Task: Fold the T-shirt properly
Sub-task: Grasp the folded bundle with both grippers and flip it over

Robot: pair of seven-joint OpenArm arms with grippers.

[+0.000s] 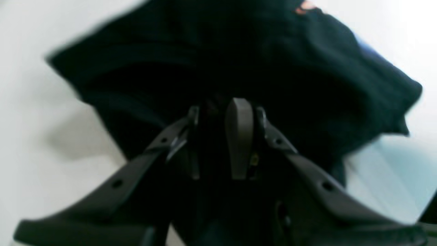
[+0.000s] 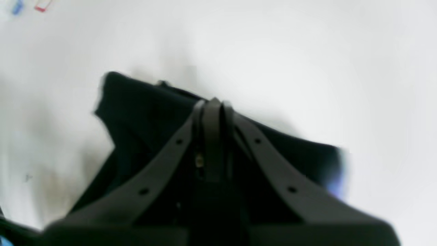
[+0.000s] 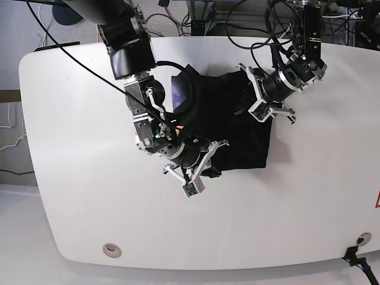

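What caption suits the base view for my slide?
Two arms work over a black T-shirt on a white table, left gripper, right gripper.

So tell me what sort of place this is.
Probably a robotics lab or test bench. Two robot arms work over a bare white table, loose cables trail behind it, and the only item on it is a black T-shirt being handled.
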